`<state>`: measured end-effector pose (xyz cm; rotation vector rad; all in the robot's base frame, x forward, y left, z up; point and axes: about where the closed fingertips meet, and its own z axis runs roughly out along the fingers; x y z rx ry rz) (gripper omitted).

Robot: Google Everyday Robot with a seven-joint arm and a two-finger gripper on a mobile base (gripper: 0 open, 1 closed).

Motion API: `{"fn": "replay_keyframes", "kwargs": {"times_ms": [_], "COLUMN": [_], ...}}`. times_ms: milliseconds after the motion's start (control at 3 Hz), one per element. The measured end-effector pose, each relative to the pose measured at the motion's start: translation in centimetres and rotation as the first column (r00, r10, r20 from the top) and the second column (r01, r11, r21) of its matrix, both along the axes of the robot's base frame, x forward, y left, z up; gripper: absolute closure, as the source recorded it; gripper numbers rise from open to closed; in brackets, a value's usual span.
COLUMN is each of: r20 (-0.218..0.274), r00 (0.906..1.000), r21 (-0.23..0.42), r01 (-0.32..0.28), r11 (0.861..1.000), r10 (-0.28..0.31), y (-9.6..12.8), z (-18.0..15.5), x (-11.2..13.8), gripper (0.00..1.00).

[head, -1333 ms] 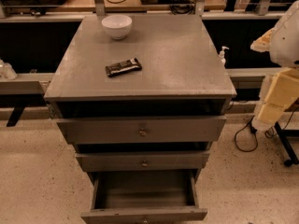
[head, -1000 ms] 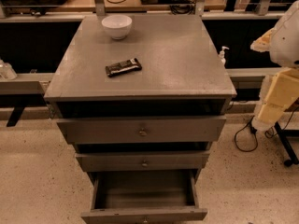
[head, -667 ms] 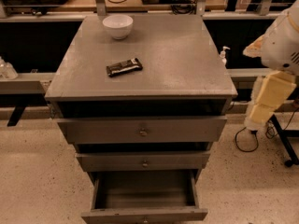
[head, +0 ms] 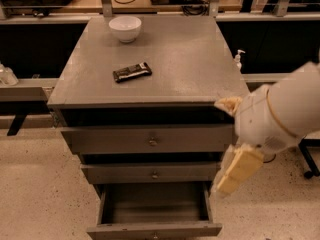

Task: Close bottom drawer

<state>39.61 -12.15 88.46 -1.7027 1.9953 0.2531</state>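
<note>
The bottom drawer [head: 154, 229] of the grey cabinet [head: 165, 59] is pulled out, and its shallow box is empty. Its slim front sits at the lower edge of the view, with the knob just showing. My white arm [head: 285, 111] comes in from the right, in front of the cabinet's right front corner. The gripper [head: 232, 174], pale yellow, hangs beside the right ends of the middle drawer [head: 152, 174] and the bottom drawer, above the floor. It holds nothing that I can see.
The top drawer [head: 150, 140] and the middle drawer stand slightly out. A white bowl [head: 125, 28] and a dark snack bar [head: 132, 72] lie on the cabinet top. A pump bottle [head: 238, 59] stands behind on the right. A chair leg [head: 310, 165] is at the far right.
My arm has swung left and closer, from well right of the cabinet to its right front corner. The gripper has come down beside the lower drawers. The drawers have not moved.
</note>
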Motion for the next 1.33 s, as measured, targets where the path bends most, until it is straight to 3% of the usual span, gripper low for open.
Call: {"fn": "replay_keyframes", "kwargs": {"times_ms": [333,667,1000,1333], "r20": [0.024,0.077,0.142,0.179], "r00": [0.9994,0.9946,0.9802,0.9613], "r21": [0.058,0.072,0.114,0.105], "r01": [-0.027,-0.076,-0.155,-0.23], "r11": [0.998,0.994,0.981,0.967], "r10": [0.026,0.07,0.138,0.21], "y": [1.7,1.8,2.1,1.1], "z": [-1.9,-3.1,-8.0,-14.9], "x": [-1.1,0.1,1.3,1.5], "gripper": [0.0,0.0,0.0,0.0]}}
